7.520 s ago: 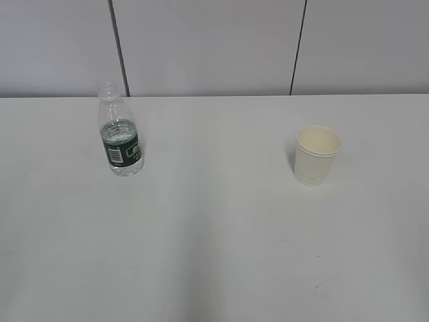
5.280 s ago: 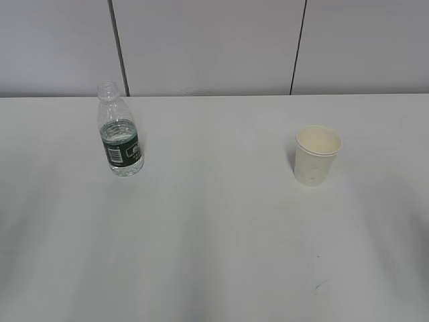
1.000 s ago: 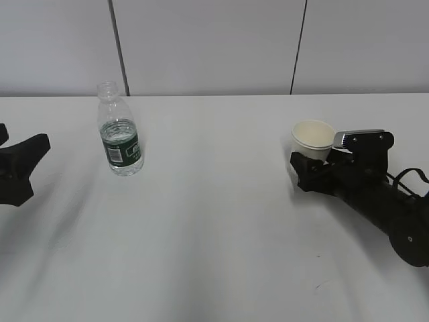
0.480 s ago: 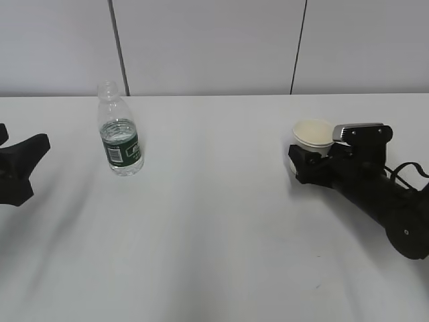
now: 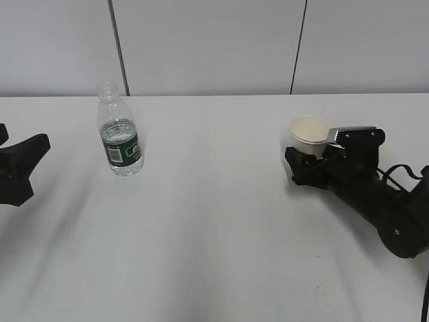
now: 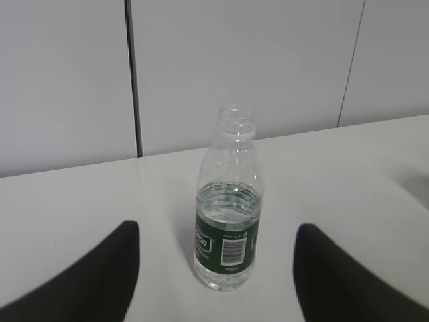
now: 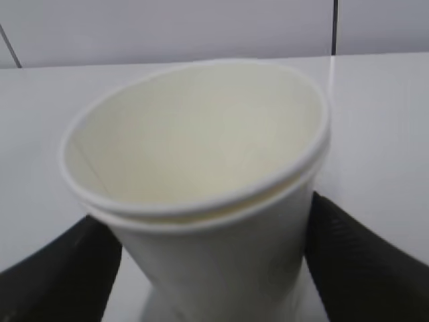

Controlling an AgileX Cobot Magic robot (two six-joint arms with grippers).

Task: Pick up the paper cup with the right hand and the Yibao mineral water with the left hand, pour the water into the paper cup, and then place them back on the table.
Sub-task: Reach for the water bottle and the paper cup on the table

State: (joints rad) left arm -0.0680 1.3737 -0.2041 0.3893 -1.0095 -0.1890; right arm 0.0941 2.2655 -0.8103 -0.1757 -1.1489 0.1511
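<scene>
The paper cup (image 5: 308, 131) sits between the fingers of my right gripper (image 5: 303, 158), which is open around its lower wall; the cup leans a little. In the right wrist view the cup (image 7: 194, 134) fills the frame, with the black fingers (image 7: 355, 261) open on both sides of my right gripper (image 7: 211, 231). The Yibao mineral water bottle (image 5: 120, 144) stands upright and uncapped on the table (image 5: 214, 228) at the back left. My left gripper (image 5: 23, 171) is open at the left edge, apart from the bottle. In the left wrist view the bottle (image 6: 228, 201) stands ahead of my open left gripper (image 6: 216, 235).
A grey panelled wall (image 5: 214, 47) runs behind the table's far edge. The right arm (image 5: 382, 201) lies low over the table at the right. Faint scuff marks (image 5: 322, 285) show at the front right.
My right gripper has come in and down to the cup, which has shifted a little to the left, and the cup's rim sits slightly higher. The left gripper has come into view, and the bottle has not moved.
</scene>
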